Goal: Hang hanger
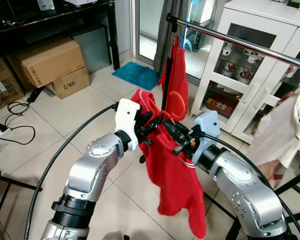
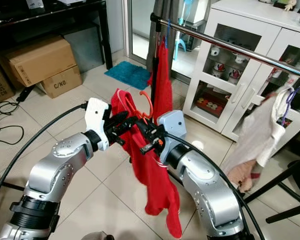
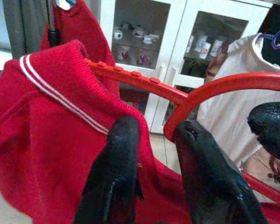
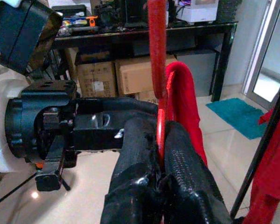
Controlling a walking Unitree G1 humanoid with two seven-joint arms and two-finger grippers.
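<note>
A red sweater [image 1: 172, 180] hangs on an orange-red hanger [image 1: 179, 102] held between my two arms, below and in front of the silver rail [image 1: 240, 44]. My right gripper [image 4: 161, 140] is shut on the hanger's stem [image 4: 157, 46], just under its hook. My left gripper [image 3: 156, 126] stands at the sweater's collar with its fingers apart on either side of the collar's edge. The two grippers almost touch. The hook is off the rail, lower than it and nearer to me.
Another red garment [image 1: 177, 75] hangs on a blue hanger at the rail's left end; a white garment [image 1: 277, 130] hangs further right. A white glass-door cabinet [image 1: 230, 70] stands behind. Cardboard boxes [image 1: 50, 62], floor cables [image 1: 15, 130] and a blue mat [image 1: 137, 75] lie left.
</note>
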